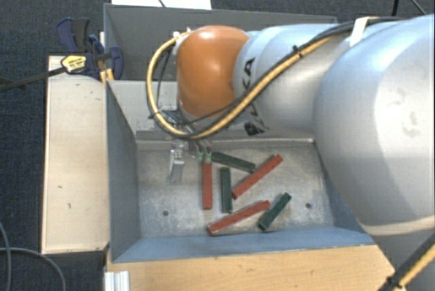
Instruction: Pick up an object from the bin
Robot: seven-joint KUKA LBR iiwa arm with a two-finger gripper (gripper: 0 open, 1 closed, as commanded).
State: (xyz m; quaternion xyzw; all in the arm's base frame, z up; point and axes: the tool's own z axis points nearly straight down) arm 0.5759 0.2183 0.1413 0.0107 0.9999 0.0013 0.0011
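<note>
Fingers (177, 166) hang low over the back left of the grey metal bin's (122, 167) floor. One pale metal finger shows plainly, and what looks like the other sits to its right, half under the wrist cables. They seem to stand apart, with nothing between them, so no thing is held.

Nearest is a long red rectangular stick (206, 186), lying flat and running from front to back. Its far end is just beside the right-hand finger, and by that closeness I judge it the likeliest pick. A dark green stick of the same shape (225, 189) lies parallel just to its right. The gap between them is narrow, so a finger coming down there might nudge the green one.

Further right, a second dark green stick (233, 162) lies slanted near the back wall, and its right end is close to a slanted red stick (257, 176). Toward the front wall are another red stick (238, 217) and a shorter dark green piece (274, 211), well apart from the fingers.

All the sticks lie flat and loose, as scattered things settle. A downward grip across a stick's narrow width would suit them. Above, the arm's orange cover (207, 69) points the wrist straight down for such a grip.
</note>
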